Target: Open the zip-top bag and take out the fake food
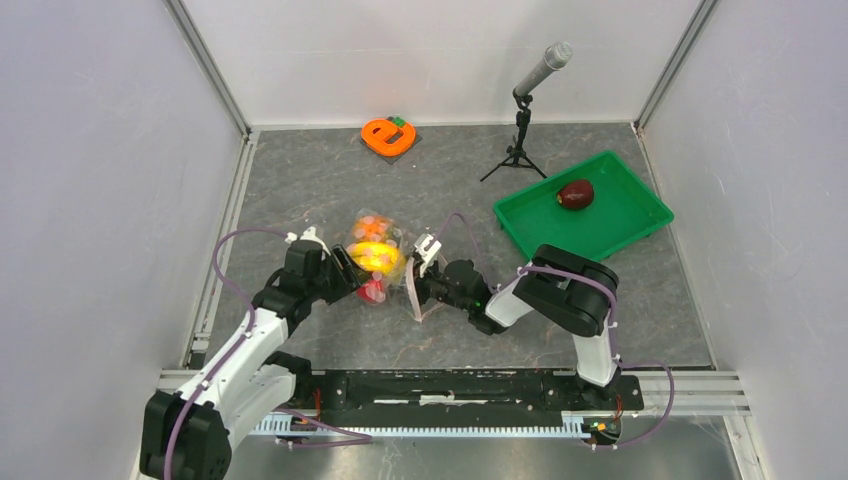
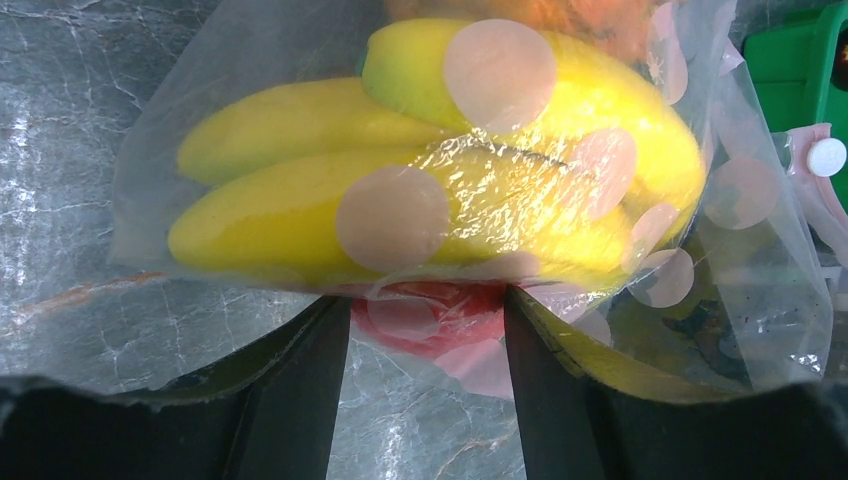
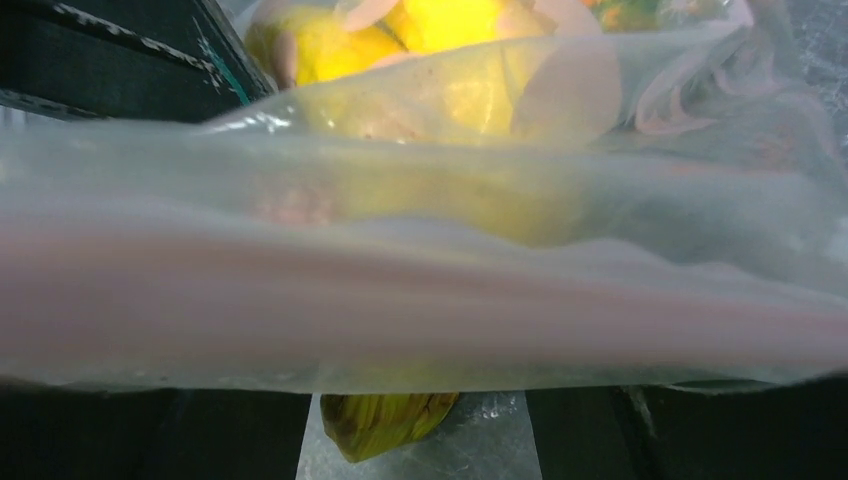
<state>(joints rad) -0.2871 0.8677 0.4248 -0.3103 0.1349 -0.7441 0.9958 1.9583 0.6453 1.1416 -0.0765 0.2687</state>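
Zip-top bag (image 1: 385, 262) is sitting between my left gripper (image 1: 352, 272) and right gripper (image 1: 425, 278) from above; a maroon fruit (image 1: 575, 193) is lying in the green tray (image 1: 625, 215) beyond the right one. Left wrist: fingers (image 2: 300, 400) are standing apart around the bagged red apple (image 2: 430, 315), banana bunch (image 2: 400, 190) just ahead; whether they are squeezing, I cannot tell. Right wrist: the pink zip strip (image 3: 420, 320) is stretching across just ahead; grip unclear.

A clear bag (image 3: 420, 180) fills the view, stretched across close to the lens. Its pink strip (image 3: 400, 310) is a blurred band from side to side. Yellow bananas (image 3: 440, 25) show through the plastic at the top. Below, two dark fingers (image 3: 220, 435) stand apart, with grey table (image 3: 490, 440) between them.
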